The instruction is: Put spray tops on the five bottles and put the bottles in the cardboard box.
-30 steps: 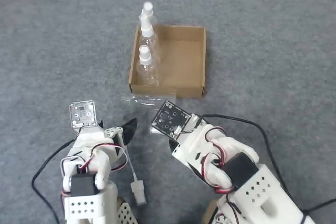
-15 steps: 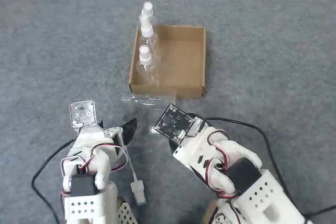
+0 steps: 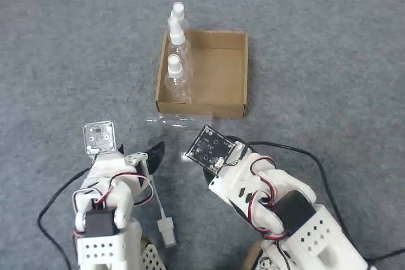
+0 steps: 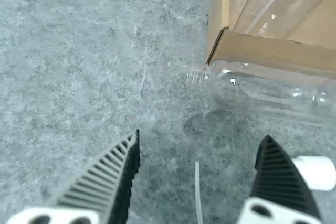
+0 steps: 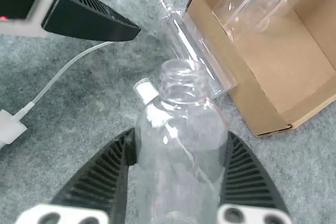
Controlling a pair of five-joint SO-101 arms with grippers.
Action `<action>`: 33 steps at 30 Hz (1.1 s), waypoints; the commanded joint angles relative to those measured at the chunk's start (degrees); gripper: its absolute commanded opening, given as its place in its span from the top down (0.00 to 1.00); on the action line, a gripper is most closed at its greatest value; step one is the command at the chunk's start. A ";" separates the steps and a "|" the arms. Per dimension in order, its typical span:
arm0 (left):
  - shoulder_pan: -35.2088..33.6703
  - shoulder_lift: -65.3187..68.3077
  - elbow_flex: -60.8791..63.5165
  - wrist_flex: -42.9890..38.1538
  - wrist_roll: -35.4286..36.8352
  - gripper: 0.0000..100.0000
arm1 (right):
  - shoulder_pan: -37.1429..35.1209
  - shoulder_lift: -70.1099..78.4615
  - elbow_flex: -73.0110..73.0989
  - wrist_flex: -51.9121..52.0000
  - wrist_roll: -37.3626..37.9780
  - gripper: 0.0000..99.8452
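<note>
— Starting nearest: gripping anything in the right jaws?

— Pinching an open-necked bottle (image 5: 181,145) between them, its neck bare.

— And on the left?

— Showing the left jaws spread wide, gripping nothing, hanging over the grey worktop (image 3: 76,61) at lower left of the high view.

— Lying loose nearby?

— Spotting a spray top (image 3: 166,231) with its tube at bottom centre, and a second spray top (image 4: 315,173) just beside the right jaws. Further up, finding another open bottle (image 3: 177,121) lying on its side against the front wall of the cardboard box (image 3: 231,102).

— Standing beyond that?

— Counting three capped bottles (image 3: 177,80), lining up along the box's left wall toward upper centre.
</note>
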 commanded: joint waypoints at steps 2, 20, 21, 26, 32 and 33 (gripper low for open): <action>-5.71 -0.97 -6.55 -0.26 -0.62 0.67 | 0.84 -1.71 -0.88 -1.01 -0.35 0.87; -15.91 -0.97 -7.60 -8.70 -14.68 0.67 | 0.84 -1.71 -0.88 -1.01 -0.35 0.87; -15.91 -0.97 -7.60 -8.70 -15.12 0.67 | 0.84 -1.71 -0.88 -0.92 -0.35 0.87; -15.91 -0.97 -7.60 -8.53 -17.14 0.67 | 0.84 -1.71 -0.88 -0.92 -0.35 0.87; -15.82 -0.79 -8.48 -8.44 -19.16 0.69 | 0.75 -1.54 -0.79 -1.10 -0.70 0.87; -15.82 -0.70 -8.84 -8.35 -19.16 0.71 | 0.75 -1.63 -0.26 -1.27 -0.70 0.87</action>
